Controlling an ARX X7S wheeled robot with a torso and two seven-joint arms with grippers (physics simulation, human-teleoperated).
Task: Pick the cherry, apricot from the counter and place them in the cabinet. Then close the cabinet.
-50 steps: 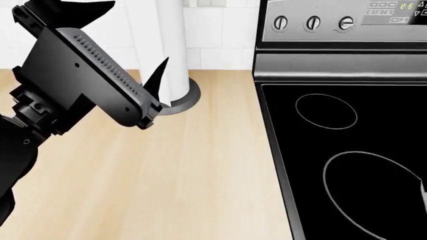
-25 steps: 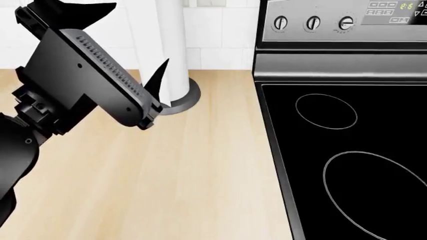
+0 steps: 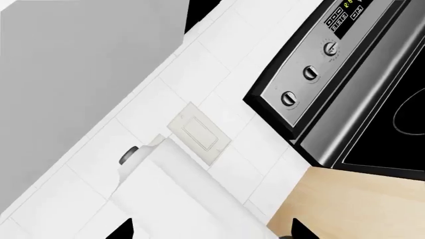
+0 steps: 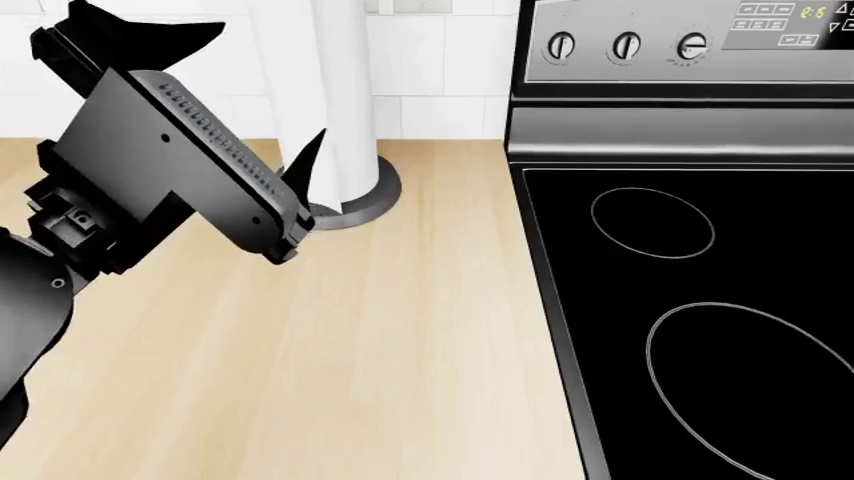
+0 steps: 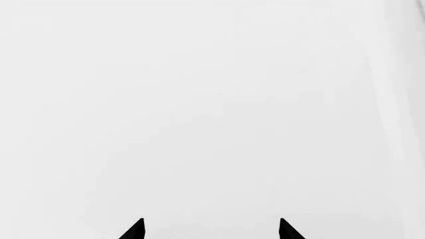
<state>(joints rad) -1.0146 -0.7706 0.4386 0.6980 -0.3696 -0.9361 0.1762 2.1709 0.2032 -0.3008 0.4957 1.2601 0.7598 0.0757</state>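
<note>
I am holding the left end effector (image 4: 240, 95) raised above the tabletop (image 4: 347, 350), its two pointed fingers standing well apart with nothing between them. It is hanging just in front of the white paper towel roll (image 4: 334, 90), which is standing upright on a round grey base (image 4: 367, 200) near the tiled wall. The black stovetop (image 4: 694, 320) is lying to the right of the bare wood surface, its knobs (image 4: 627, 45) above it. The right end effector (image 5: 209, 230) is facing a blank white surface, tips spread apart and empty. I am seeing neither the cherry nor the apricot in any view, so I cannot tell where they are
</note>
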